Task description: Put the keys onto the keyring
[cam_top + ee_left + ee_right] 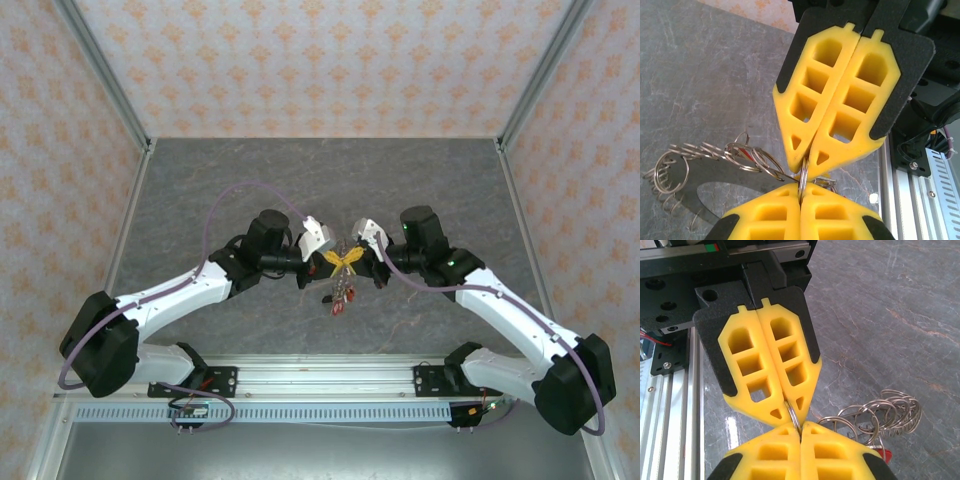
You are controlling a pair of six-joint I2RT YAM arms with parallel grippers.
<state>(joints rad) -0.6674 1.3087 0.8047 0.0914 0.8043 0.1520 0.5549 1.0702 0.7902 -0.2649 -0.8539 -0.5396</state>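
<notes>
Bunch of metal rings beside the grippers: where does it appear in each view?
Top external: bunch of rings, centre, just below left gripper and right gripper.
Left wrist: lower left.
Right wrist: lower right.
Shared landmark: both grippers pinching one ring, tip to tip.

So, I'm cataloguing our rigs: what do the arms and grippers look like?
The left arm and right arm have white shells, black joints and a trailing lilac cable each. The left gripper and right gripper have pointed yellow fingers with window-like cutouts, backed in black.
</notes>
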